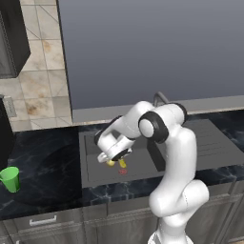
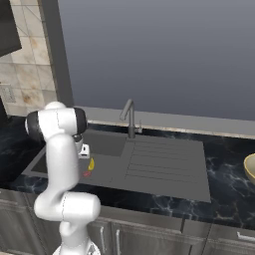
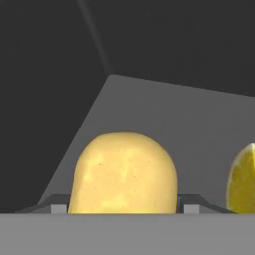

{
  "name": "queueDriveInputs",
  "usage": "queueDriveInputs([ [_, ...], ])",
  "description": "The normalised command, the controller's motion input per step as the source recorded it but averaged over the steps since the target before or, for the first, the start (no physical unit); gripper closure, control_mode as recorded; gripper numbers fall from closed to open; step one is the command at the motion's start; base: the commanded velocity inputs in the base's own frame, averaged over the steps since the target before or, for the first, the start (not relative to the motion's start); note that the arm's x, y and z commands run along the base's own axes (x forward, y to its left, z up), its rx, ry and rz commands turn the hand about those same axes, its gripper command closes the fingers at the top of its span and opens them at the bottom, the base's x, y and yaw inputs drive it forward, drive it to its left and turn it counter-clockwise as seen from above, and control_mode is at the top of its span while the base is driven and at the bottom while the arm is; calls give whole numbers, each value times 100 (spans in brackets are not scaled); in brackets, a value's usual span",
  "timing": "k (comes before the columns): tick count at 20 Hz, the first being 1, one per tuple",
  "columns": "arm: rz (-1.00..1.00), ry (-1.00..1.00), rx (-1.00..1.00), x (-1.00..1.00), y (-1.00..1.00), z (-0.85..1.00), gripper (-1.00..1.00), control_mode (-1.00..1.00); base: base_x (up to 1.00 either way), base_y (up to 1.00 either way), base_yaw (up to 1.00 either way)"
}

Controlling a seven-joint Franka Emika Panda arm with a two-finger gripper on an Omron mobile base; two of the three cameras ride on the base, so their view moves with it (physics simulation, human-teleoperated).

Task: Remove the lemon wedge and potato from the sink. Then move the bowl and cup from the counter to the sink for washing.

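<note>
down inside the sink (image 1: 90, 164), the gripper (image 1: 110, 157) hangs low with its 2 fingers apart, 1 on each side of the potato (image 3: 123, 174). the potato sits right between them, and i cannot tell if they touch it. the lemon wedge (image 3: 242, 179) lies just beside the gripper. this looks like step 1, taking the potato out. next the fingers should squeeze shut on it and lift it. the cup (image 1: 10, 179) waits far off on the counter (image 1: 47, 181), and so does the bowl (image 2: 250, 168).
</note>
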Motion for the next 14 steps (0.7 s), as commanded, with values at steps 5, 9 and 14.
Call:
queueDriveInputs([
  [5,3,3,-1,-13,-4,31,100,-100,0,0,0],
  [9,4,0,-5,-13,-1,35,100,-100,0,0,0],
  [14,1,2,-4,-10,0,36,100,-100,0,0,0],
])
